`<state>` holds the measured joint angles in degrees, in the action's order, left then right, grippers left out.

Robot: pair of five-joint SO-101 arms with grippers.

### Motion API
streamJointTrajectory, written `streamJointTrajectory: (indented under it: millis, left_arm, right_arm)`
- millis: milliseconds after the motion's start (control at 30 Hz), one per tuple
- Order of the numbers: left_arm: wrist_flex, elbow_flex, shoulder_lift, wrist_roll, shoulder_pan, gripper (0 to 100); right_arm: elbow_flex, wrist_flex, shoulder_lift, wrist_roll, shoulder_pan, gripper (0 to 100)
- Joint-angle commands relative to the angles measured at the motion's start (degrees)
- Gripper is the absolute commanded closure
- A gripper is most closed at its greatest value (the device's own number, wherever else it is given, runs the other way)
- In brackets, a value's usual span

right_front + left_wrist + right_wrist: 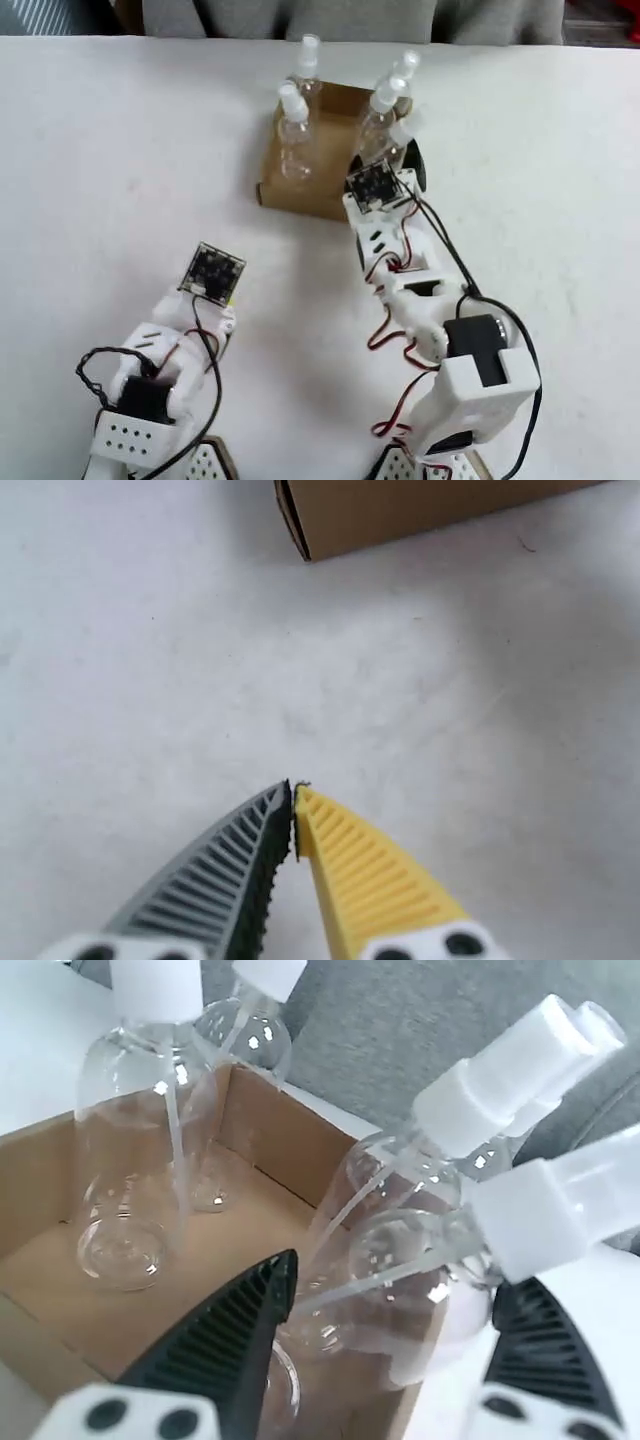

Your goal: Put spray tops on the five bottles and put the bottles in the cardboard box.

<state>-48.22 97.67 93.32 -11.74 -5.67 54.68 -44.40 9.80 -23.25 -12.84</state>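
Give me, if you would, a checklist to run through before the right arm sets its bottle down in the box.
1. Spray tops on all five bottles: ok.
2. Four bottles standing in the box: ok.
3. Fifth bottle gripped in the right hand: ok, a finger on each side.
4. Fifth bottle upright: not ok, it tilts.
5. Its base resting on the box floor: cannot tell.
6. Left hand shut, over the table, apart from the box: ok.
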Motion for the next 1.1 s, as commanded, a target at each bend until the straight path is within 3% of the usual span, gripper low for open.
streamJointTrajectory:
  millis: [0, 133, 300, 1067]
  left_arm:
    - [0.0, -0.4, 0.5, -0.7, 0.7, 97]
    - [0.0, -0.4, 0.5, -0.7, 0.7, 97]
    - [0.0, -0.4, 0.5, -0.7, 0.7, 97]
    - [0.0, -0.4, 0.5, -0.7, 0.7, 97]
  right_arm:
    - [-0.3, 0.0, -3.1, -0.3, -0.3, 72.8]
    - [-0.3, 0.1, -3.4, 0.0, -0.7, 72.8]
    - [-0.1, 0.2, -3.7, 7.5, -0.3, 72.7]
    - [0.2, 0.3, -4.8, 7.8, -0.2, 72.6]
